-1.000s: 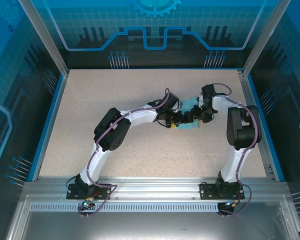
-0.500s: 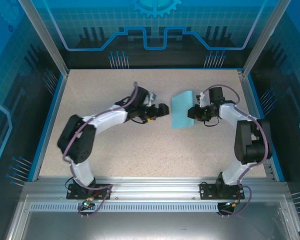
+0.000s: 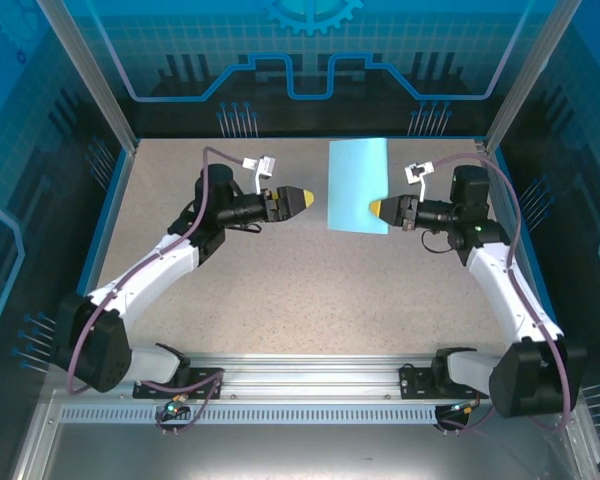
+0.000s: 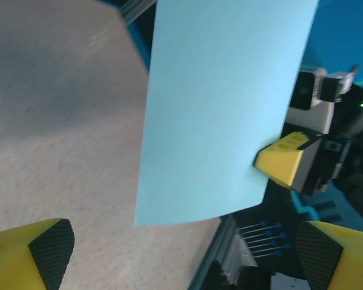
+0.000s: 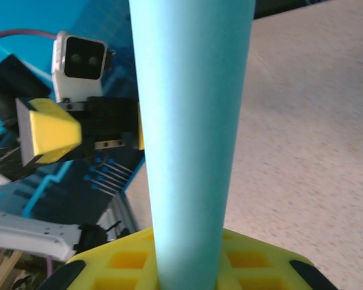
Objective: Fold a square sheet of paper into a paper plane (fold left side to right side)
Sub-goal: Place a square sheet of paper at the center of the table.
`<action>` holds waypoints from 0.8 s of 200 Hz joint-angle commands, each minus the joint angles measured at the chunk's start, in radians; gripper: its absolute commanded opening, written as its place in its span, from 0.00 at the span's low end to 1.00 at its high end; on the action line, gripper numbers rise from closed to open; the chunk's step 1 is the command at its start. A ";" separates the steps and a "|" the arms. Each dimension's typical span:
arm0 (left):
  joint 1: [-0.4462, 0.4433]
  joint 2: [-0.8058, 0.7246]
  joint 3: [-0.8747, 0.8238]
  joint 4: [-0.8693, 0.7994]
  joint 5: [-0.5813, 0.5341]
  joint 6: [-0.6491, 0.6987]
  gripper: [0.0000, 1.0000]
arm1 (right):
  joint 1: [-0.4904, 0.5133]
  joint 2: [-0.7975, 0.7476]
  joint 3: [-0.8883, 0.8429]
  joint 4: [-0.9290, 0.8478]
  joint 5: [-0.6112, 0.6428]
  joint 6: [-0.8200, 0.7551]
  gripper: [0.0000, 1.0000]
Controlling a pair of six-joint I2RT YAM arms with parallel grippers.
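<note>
Turquoise paper (image 3: 357,187): was held in the air over the table (image 3: 280,290).
Right gripper (image 3: 380,209): clamped the paper's right edge.
Left gripper (image 3: 302,199): jaws wide apart, left of paper, not touching.

I see the square sheet of paper (image 3: 357,185) as a plain turquoise rectangle, longer than wide. It is lifted off the table (image 3: 280,290), above its far half, slightly right of its middle.
</note>
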 commanded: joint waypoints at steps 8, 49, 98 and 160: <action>-0.003 -0.016 0.004 0.144 0.115 -0.038 0.99 | 0.064 -0.049 0.033 0.022 -0.085 0.093 0.21; -0.037 0.012 0.046 0.148 0.138 -0.019 0.98 | 0.146 -0.073 0.054 0.061 -0.073 0.149 0.20; -0.060 0.030 0.061 0.078 0.128 0.014 0.29 | 0.150 -0.041 0.064 -0.108 0.050 0.058 0.24; -0.059 0.066 -0.055 -0.178 0.002 0.101 0.03 | 0.087 0.025 0.019 -0.386 0.328 -0.106 0.65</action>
